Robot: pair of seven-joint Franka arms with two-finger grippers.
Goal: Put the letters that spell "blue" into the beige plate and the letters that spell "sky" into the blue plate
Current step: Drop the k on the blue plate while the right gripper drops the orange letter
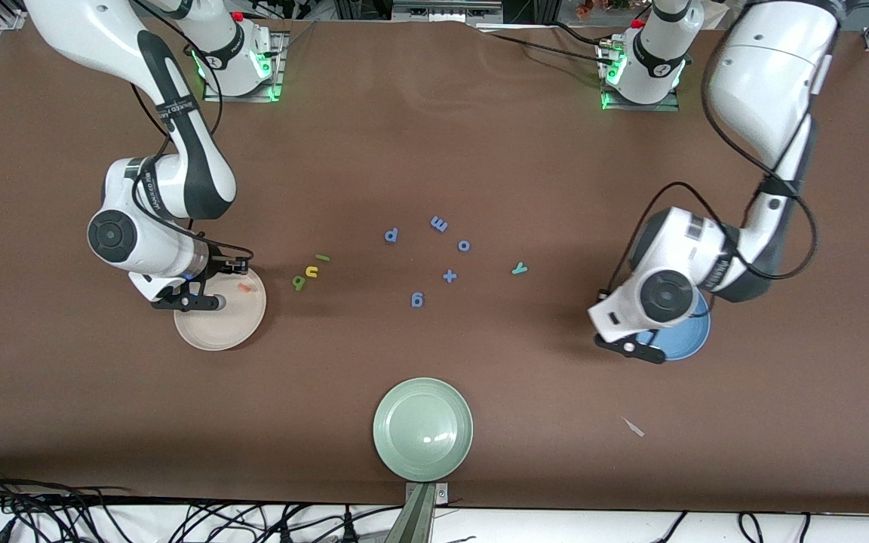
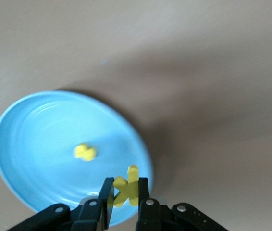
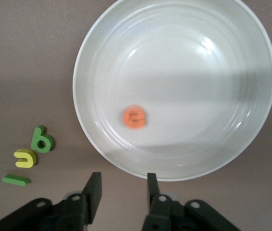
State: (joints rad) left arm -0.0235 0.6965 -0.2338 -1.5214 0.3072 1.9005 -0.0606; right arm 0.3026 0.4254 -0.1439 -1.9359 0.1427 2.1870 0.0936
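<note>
The left gripper (image 2: pixel 125 199) has its fingers closed tight on the yellow k (image 2: pixel 128 187), which stands between the tips over the blue plate (image 2: pixel 35 139). Just ahead of the fingers, the yellow s (image 2: pixel 85 152) lies inside this plate.

The right gripper (image 3: pixel 121 185) has its fingers apart, with nothing between them, over the edge of the beige plate (image 3: pixel 232 48). A little ahead of the fingertips, the orange e (image 3: pixel 135 117) lies in this plate. Beside the plate, on the table (image 1: pixel 434 136), the olive-green b (image 3: pixel 42 140), the yellow u (image 3: pixel 25 158) and the light-green l (image 3: pixel 16 180) lie close together. The teal y (image 1: pixel 519 268) lies on the table between the two plates, nearer to the blue one.
</note>
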